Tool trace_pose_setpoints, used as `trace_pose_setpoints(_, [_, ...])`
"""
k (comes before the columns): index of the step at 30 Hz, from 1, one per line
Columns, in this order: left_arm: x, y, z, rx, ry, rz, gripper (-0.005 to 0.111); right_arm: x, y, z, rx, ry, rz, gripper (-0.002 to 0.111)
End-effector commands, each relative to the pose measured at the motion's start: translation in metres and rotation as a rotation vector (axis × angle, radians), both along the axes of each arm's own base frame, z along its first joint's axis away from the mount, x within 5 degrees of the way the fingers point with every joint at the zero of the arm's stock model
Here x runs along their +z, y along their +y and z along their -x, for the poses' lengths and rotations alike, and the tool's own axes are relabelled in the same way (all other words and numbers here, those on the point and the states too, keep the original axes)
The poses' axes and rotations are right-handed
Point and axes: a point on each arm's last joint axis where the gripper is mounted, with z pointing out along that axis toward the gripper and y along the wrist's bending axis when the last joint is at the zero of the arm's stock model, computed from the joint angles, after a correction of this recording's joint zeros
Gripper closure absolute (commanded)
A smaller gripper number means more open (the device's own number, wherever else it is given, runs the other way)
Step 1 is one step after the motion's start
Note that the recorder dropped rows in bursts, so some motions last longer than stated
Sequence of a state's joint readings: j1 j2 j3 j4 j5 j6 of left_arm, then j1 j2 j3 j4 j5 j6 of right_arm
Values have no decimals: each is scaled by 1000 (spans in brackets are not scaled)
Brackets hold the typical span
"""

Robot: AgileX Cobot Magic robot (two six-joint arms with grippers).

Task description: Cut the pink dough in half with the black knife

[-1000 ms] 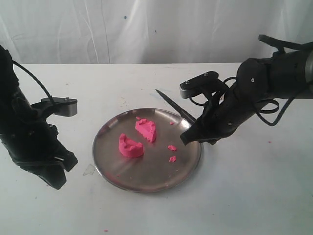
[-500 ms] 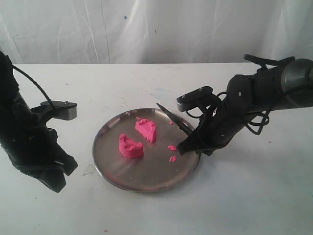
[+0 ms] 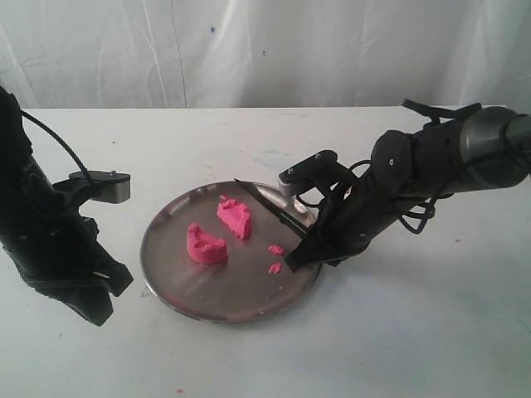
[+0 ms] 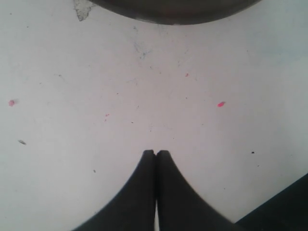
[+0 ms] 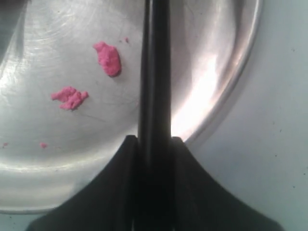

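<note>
The pink dough lies in two half-round chunks on the steel plate (image 3: 207, 290): one chunk (image 3: 205, 245) nearer the front left, the other (image 3: 235, 216) behind it. My right gripper (image 3: 300, 254) is shut on the black knife (image 3: 267, 203), whose blade reaches over the plate's back right part toward the chunks without touching them. In the right wrist view the black knife (image 5: 154, 72) runs out from between the shut fingers (image 5: 126, 159) over the plate (image 5: 226, 96). My left gripper (image 4: 155, 153) is shut and empty over bare table, left of the plate.
Small pink crumbs (image 3: 275, 249) lie on the plate near the right gripper, seen as crumbs (image 5: 108, 57) in the right wrist view. A few pink specks (image 4: 221, 104) dot the white table (image 3: 415, 332). A white curtain hangs behind.
The right gripper has moved left and lower with the knife, and the plate with both dough chunks has slid left. The left arm has stayed put.
</note>
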State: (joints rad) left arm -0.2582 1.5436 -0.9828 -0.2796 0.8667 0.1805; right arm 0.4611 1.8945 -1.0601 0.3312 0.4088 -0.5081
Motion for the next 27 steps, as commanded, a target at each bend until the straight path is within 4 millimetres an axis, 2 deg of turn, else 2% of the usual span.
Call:
trace_pose_setpoints(1, [1, -2, 4, -4, 16, 12, 107, -4, 3, 0, -4, 12, -11, 86])
trace_pose_setpoints(6, [1, -2, 4, -4, 19, 14, 107, 4, 7, -2, 3, 29, -23, 86])
trace_pose_setpoints(10, [1, -2, 4, -3, 19, 16, 107, 4, 7, -2, 5, 36, -21, 75])
trace_pose_setpoints(14, [1, -2, 4, -3, 19, 16, 107, 4, 7, -2, 5, 34, -22, 74])
trace_pose_setpoints(21, [1, -2, 4, -10, 15, 16, 107, 29, 10, -10, 8, -47, -55, 74])
trace_pose_setpoints(24, [1, -2, 4, -25, 5, 17, 107, 35, 6, -14, 5, -93, -51, 74])
trace_pose_setpoints(27, [1, -1, 1, -48, -28, 9, 107, 35, -7, -22, -51, -109, -55, 74])
